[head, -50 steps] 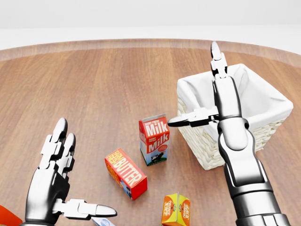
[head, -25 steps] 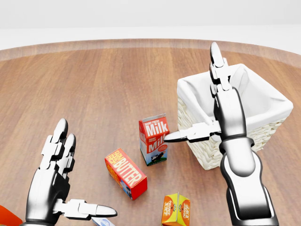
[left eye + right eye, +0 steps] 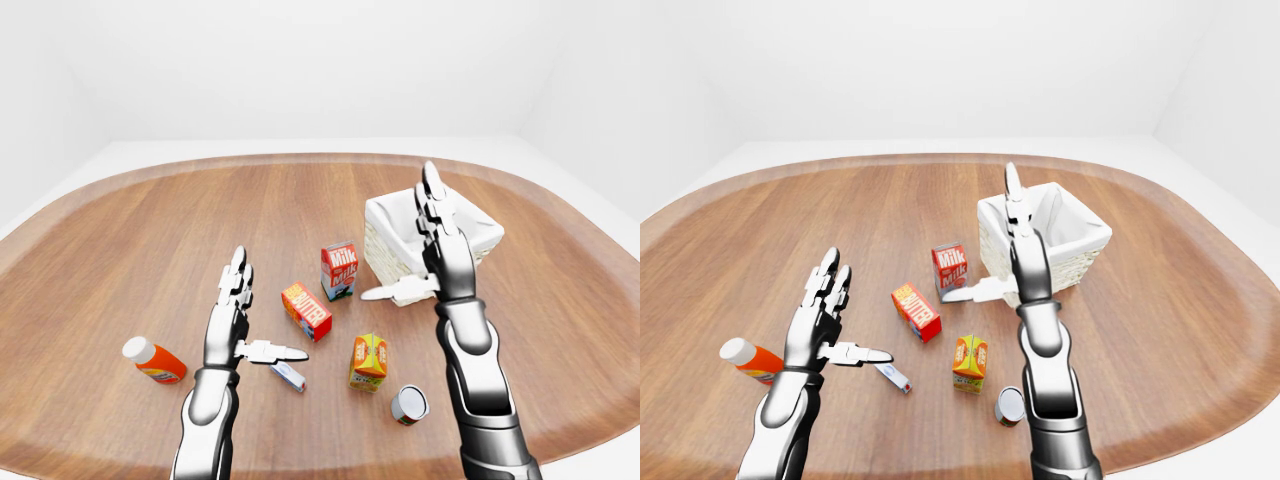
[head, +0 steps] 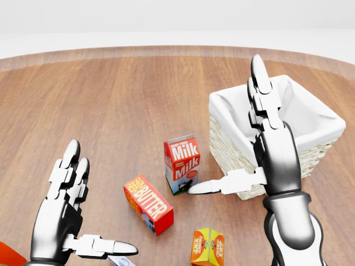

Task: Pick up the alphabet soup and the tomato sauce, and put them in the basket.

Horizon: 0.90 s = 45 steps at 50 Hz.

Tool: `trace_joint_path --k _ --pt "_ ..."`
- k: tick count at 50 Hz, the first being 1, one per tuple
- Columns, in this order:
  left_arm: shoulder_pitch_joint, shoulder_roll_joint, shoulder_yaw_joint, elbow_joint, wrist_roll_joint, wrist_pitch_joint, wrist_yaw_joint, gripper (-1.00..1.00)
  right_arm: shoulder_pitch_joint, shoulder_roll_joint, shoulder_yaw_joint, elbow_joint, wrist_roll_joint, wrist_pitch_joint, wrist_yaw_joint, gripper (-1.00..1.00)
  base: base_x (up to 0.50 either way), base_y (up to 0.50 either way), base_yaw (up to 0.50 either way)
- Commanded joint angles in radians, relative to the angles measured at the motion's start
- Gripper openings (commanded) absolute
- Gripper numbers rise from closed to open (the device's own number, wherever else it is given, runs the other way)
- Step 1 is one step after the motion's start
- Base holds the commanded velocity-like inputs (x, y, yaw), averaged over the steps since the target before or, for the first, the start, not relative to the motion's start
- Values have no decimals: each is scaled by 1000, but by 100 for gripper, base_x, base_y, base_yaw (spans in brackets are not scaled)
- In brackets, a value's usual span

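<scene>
Both hands splayed, holding nothing: right hand before the basket at right, left hand lower left.

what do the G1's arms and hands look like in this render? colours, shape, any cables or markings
Both arms are glossy silver-grey metal with black bands at the joints. The forearms are smooth, rounded shells, dark at the wrist. The left hand and right hand each have three segmented fingers: ribbed black-and-silver links ending in pointed, tapered tips. No cables, logos or markings show.

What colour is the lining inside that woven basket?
White cloth lines the basket, folding over its pale wicker rim; the head view shows it best.
</scene>
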Motion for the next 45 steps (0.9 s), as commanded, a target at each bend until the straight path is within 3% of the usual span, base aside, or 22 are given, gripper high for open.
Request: trace_joint_path --k 1,32,45 --pt "-10 -5 11 3 21 0 28 100 114 15 13 -128 6 -5 17 100 0 0 0" --pt "-10 -5 11 3 21 0 28 100 334 32 66 -333 19 -5 27 100 0 0 0" --pt "-10 -5 11 3 21 0 29 100 442 21 82 -309 18 -5 7 100 0 0 0"
